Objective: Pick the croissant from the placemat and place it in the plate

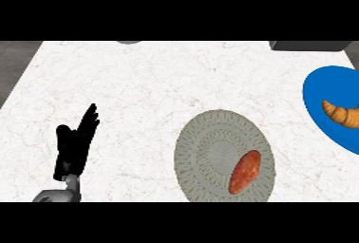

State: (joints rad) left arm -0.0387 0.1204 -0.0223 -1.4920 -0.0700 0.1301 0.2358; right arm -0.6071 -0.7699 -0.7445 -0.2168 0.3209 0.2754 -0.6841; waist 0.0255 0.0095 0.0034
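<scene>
A golden croissant (pixel 341 114) lies on a blue round placemat (pixel 324 85) at the right edge of the head view; the edge cuts both off. A grey round plate (pixel 203 142) with a patterned rim sits at the counter's middle front. On its right part lies a reddish-brown oblong food item (pixel 245 172). My left hand (pixel 73 147) rests open at the lower left with fingers pointing up, well away from the plate and the croissant. The right hand does not show.
The white marble counter (pixel 140 85) spans the view. A dark object (pixel 308 45) stands at the back right edge and a small grey thing (pixel 129 42) at the back edge. Dark floor shows past the counter's left edge.
</scene>
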